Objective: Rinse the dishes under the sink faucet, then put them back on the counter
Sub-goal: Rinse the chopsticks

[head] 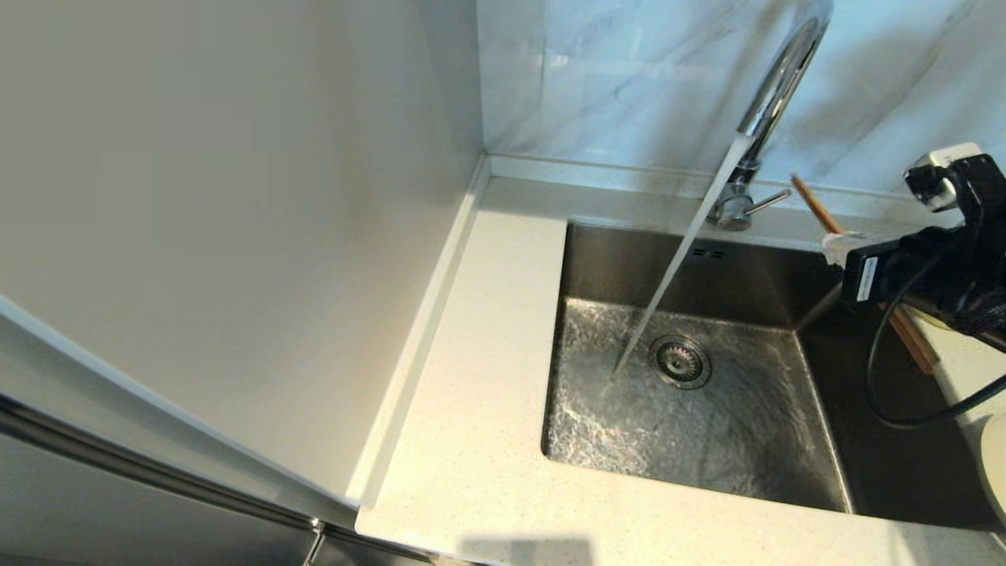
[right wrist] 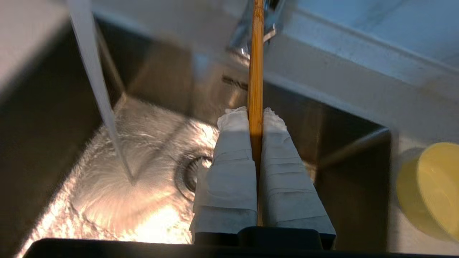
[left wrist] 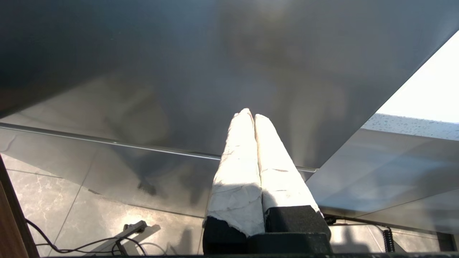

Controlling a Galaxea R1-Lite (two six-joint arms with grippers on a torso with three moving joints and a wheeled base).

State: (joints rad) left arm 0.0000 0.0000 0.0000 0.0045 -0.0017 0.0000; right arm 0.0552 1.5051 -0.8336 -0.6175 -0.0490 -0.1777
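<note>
Water runs from the chrome faucet point(head: 774, 86) into the steel sink point(head: 613, 259) and lands just left of the drain strainer point(head: 680, 362). My right gripper point(head: 837, 242) hangs over the sink's back right part, shut on the brown chopsticks point(head: 813, 203), which point up toward the backsplash. In the right wrist view the chopsticks point(right wrist: 256, 53) run out between the taped fingers point(right wrist: 233, 157), right of the water stream point(right wrist: 100, 96) and clear of it. The pale-yellow bowl point(right wrist: 430, 190) sits on the counter right of the sink. My left gripper point(left wrist: 250, 114) is shut and empty, parked above counter height.
The off-white counter point(head: 487, 354) wraps the sink on the left and front, with a raised rim against the wall. The faucet's lever handle point(head: 766, 203) sticks out close to the chopsticks. A pale round dish edge point(head: 994, 472) shows at the far right. A black cable point(head: 880, 385) loops over the sink's right side.
</note>
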